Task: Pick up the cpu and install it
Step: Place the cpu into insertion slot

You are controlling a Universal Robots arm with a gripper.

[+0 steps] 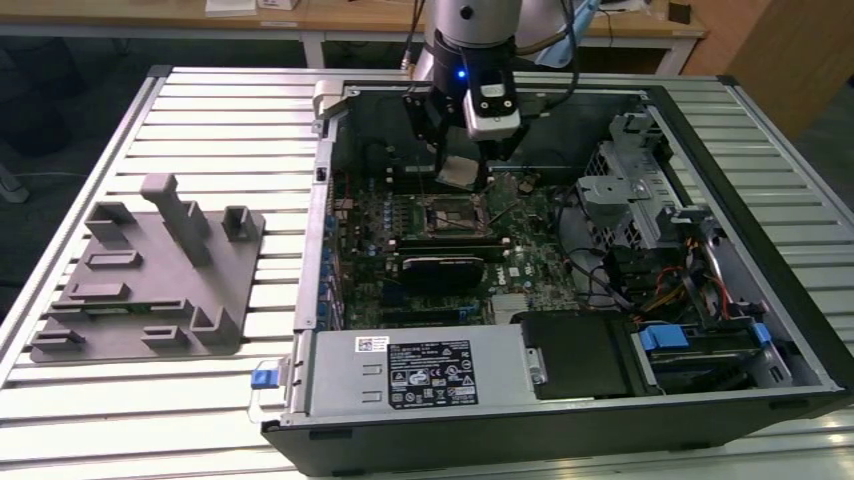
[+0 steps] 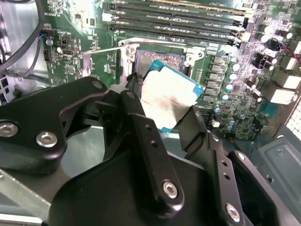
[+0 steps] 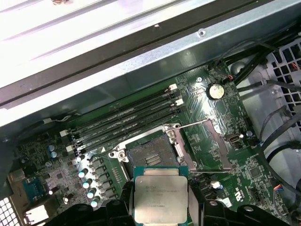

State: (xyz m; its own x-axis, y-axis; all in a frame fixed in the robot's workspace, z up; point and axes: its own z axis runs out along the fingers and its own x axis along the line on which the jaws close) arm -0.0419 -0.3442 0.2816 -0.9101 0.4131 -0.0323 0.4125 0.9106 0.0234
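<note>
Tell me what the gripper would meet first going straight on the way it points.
The gripper, shut on the cpu, points down at the motherboard. The open socket lies nearest that line, so the cpu would probably touch it first; how well they line up is unclear from depth.

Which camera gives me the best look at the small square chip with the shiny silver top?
First wrist view: the flat square silver-topped cpu faces the camera almost squarely. The second wrist view shows it tilted, partly hidden by black gripper fingers. The exterior view shows it as a tiny pale square under the gripper.
</note>
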